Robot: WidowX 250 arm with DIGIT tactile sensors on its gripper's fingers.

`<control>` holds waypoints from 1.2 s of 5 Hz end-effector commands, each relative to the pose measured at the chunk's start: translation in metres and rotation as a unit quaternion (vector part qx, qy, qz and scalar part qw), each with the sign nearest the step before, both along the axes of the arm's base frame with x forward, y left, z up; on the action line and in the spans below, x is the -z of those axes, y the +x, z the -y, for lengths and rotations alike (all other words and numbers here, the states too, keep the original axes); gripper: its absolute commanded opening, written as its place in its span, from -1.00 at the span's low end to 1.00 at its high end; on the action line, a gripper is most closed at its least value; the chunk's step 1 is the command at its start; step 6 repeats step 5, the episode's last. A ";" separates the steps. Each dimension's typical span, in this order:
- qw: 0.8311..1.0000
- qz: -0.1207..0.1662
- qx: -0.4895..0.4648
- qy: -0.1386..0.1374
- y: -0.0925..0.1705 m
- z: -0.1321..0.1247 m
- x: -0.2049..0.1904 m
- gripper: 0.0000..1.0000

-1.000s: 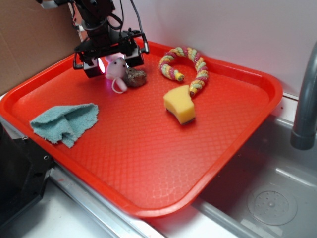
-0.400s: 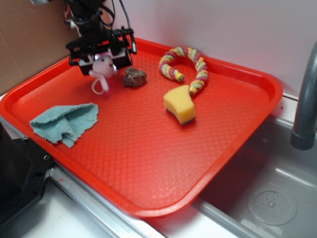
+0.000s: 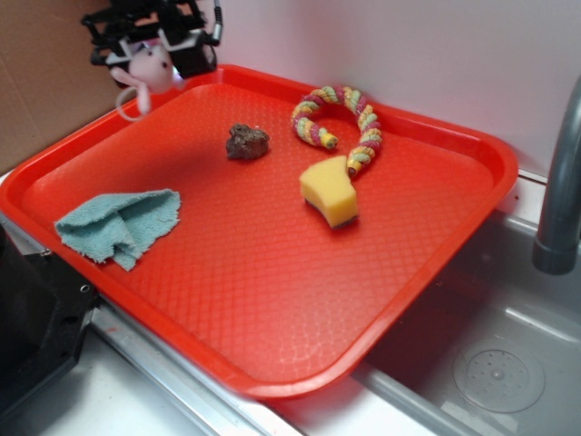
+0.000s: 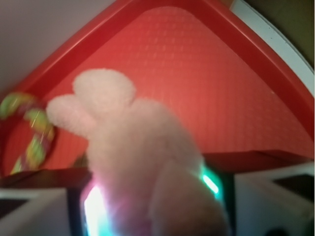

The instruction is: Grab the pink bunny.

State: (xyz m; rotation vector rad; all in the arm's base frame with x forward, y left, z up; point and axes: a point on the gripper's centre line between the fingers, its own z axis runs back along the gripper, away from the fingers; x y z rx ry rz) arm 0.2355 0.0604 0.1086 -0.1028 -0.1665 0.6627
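Note:
The pink bunny (image 3: 143,71) hangs in the air above the far left corner of the red tray (image 3: 436,263), its thin white loop dangling below it. My gripper (image 3: 150,56) is shut on it, well above the tray floor. In the wrist view the bunny (image 4: 142,162) fills the middle of the picture, blurred and very close, with its two ears pointing up and left. The lit pads on both sides press against it.
A brown lumpy clump (image 3: 247,142) lies on the tray at the back. Right of it curls a braided rope (image 3: 349,123), with a yellow sponge (image 3: 330,192) in front. A teal cloth (image 3: 120,225) lies at the left. A sink (image 3: 499,363) and faucet (image 3: 561,182) are right.
My gripper has risen and moved left and back with the bunny, from beside the brown clump on the tray floor to above the tray's far left corner.

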 end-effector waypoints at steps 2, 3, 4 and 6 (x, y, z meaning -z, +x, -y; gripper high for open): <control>0.979 -0.008 0.203 -0.031 -0.064 0.056 -0.085 -1.00; 0.967 -0.006 0.253 -0.028 -0.087 0.076 -0.099 -1.00; 0.962 -0.012 0.270 -0.039 -0.094 0.085 -0.101 -1.00; 0.972 -0.016 0.235 -0.023 -0.083 0.074 -0.101 -1.00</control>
